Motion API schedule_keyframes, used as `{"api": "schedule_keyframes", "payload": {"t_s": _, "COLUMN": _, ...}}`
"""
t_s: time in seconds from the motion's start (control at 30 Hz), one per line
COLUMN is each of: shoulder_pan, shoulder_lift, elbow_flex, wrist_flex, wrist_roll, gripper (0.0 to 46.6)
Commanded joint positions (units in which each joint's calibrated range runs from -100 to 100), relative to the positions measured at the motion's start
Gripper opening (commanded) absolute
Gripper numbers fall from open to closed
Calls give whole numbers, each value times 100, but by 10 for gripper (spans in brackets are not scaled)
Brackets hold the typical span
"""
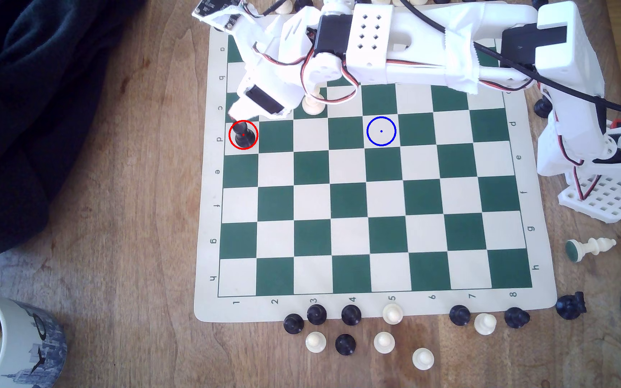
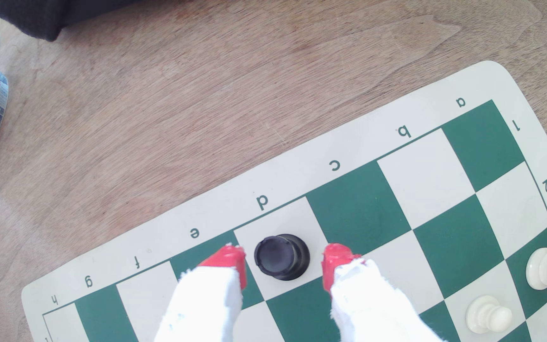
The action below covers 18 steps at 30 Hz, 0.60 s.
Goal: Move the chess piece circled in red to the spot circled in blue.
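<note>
Along the near edge of the chess mat [image 1: 204, 224], in the exterior view, I see loose pawns [image 1: 350, 315] scattered on the wooden table [image 1: 115, 224], black and cream mixed, some on the mat's border and some off it. A cream piece [image 1: 591, 247] lies on its side off the exterior view's right edge of the mat, near the arm's base [image 1: 607, 201]. A dark cloth [image 1: 21, 93] covers the table at the exterior view's upper left. On the board, a cream pawn [image 1: 314, 103] stands in row c, partly under the arm, close to my line toward the spot [image 1: 381, 131] but one row off it. The squares of row d between the piece and the spot look bare.

A mug [image 1: 6, 343] with a blue city print sits at the exterior view's lower left corner; I cannot tell what is inside it beyond a pale brownish ring.

My task piece, the chess piece [image 2: 281, 257], stands upright on cream square d1, at the mat's edge column, inside the red ring. It is black, short and stout, with a broad round base and a flat, rimmed top. The gripper [image 2: 283, 263] sits wide around it: one red fingertip [image 2: 229, 259] on each side, a gap showing between each tip and the piece, so nothing is gripped.
</note>
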Motion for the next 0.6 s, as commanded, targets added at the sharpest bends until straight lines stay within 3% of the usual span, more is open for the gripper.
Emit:
{"api": "schedule_keyframes", "payload": {"t_s": 0.0, "shoulder_pan": -53, "shoulder_lift": -43, "elbow_flex": -617, "wrist_flex": -166, "wrist_roll": -10, "gripper": 138}}
{"api": "schedule_keyframes", "payload": {"t_s": 0.57, "shoulder_pan": -107, "shoulder_lift": 636, "elbow_flex": -1062, "wrist_flex": -387, "wrist_roll": -29, "gripper": 150}}
